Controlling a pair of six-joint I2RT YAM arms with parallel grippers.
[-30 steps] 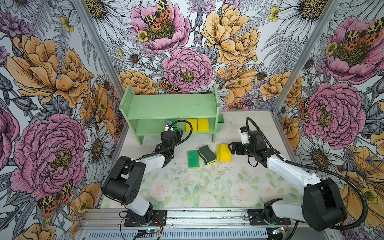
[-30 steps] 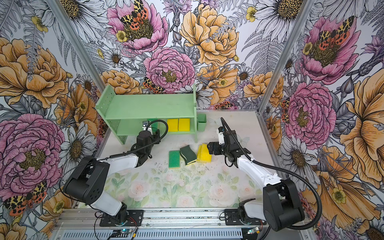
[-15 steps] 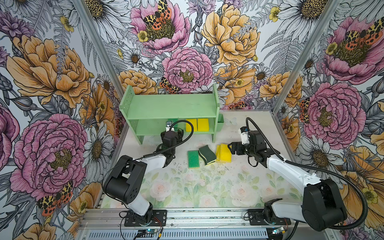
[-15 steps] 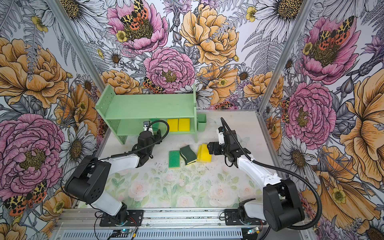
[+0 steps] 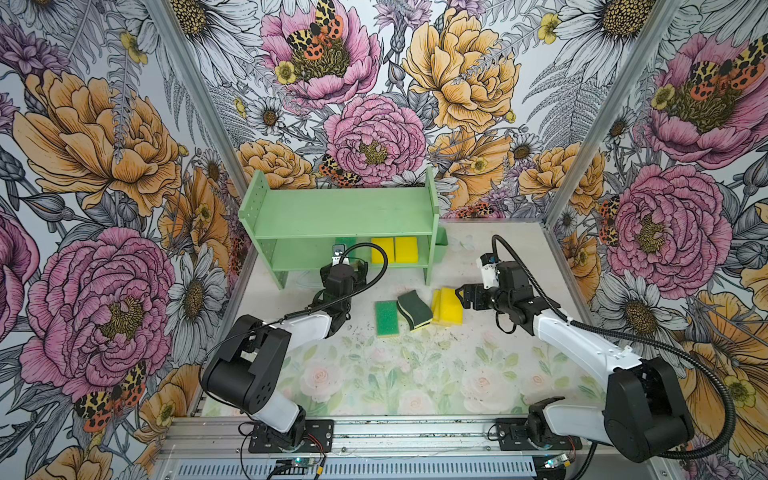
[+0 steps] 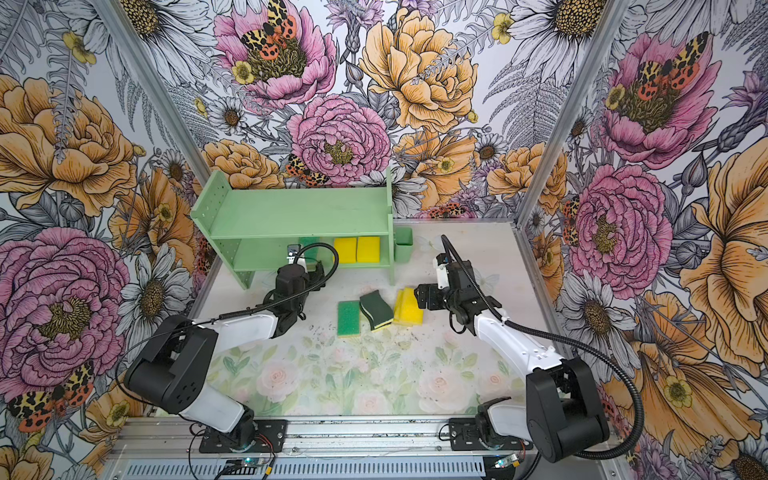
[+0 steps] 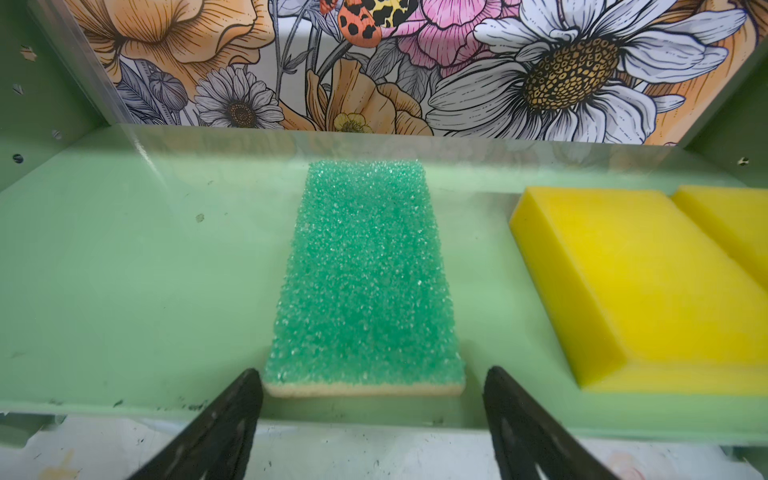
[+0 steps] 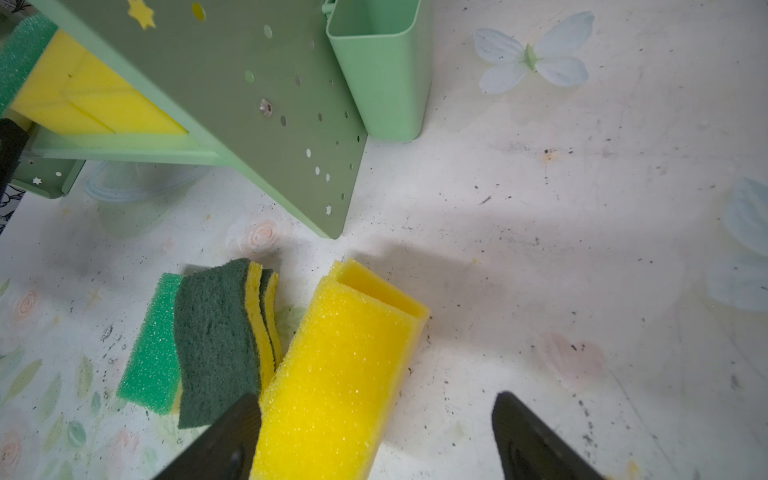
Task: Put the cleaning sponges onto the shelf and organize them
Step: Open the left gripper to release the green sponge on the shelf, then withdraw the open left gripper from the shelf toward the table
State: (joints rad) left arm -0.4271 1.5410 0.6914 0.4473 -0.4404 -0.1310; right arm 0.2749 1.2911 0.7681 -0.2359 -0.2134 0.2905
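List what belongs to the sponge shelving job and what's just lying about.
Job: pale mint-green wooden two-tier shelf; shelved bright-green-topped foam sponge; shelved yellow foam blocks; loose green-topped rectangular sponge; wavy dark-green-topped sponges; loose yellow foam blocks.
Bystanders: small green cup; floral table mat.

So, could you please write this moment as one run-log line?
left gripper: open, before green sponge lying on shelf lower tier | right gripper: open, above table by yellow sponges

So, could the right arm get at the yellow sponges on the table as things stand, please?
Likely yes: the open right tool hovers above the table near the yellow sponges, with nothing between its jaws; nothing blocks it.
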